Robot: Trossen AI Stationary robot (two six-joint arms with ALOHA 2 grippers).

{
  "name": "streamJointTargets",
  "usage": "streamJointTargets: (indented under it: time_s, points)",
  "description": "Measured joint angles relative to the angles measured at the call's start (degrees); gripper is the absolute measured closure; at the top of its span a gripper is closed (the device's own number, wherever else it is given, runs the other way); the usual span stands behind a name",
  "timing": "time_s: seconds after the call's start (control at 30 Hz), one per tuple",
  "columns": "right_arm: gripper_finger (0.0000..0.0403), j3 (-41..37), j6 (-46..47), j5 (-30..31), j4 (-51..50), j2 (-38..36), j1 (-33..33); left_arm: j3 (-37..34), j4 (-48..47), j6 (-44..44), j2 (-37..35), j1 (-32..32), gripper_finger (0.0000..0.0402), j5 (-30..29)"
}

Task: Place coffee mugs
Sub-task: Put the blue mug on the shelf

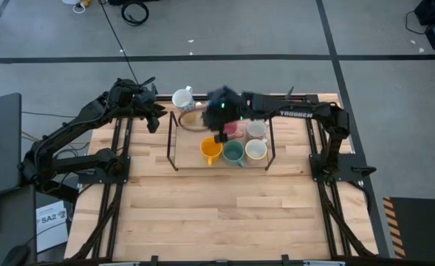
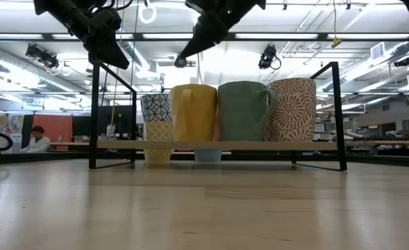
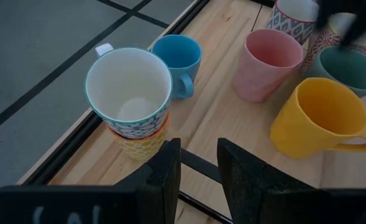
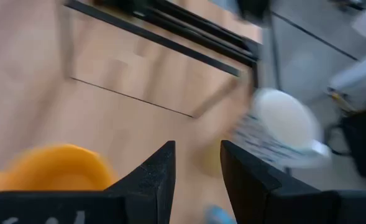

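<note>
While the mugs cluster on the low black-framed shelf (image 1: pixel 174 140), both arms hang over its far side with nothing in their grip. The left gripper (image 3: pixel 198 177) hovers with its fingers a narrow gap apart, empty, just short of a white patterned mug (image 3: pixel 128 90) stacked on a yellow-patterned one (image 3: pixel 139 144), probably nested to save space at the table's far edge. The right gripper (image 4: pixel 197 174) is also parted a little and empty, above the shelf near the orange mug (image 1: pixel 211 151). Beside that sit the green mug (image 1: pixel 233 153) and a cream mug (image 1: pixel 256 150), with the pink mug (image 3: pixel 271 63) and blue mug (image 3: pixel 178 60) behind. They're packed in rows, handles pointing various ways, likely so a claw can reach each.
</note>
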Motion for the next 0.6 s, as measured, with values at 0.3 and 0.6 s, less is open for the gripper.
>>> streamJointTargets:
  time_s: [0.3,0.6]
  points:
    - [0.027,2.33,1.47,0.89,-2.76,0.2,-12.96,0.0,0.01,0.13,0.0,0.0,0.029,0.0]
    - [0.027,-1.69,13.94,-8.08,-1.6,0.55,-24.53,0.0,-0.01,0.15,0.0,0.02,0.029,-0.17]
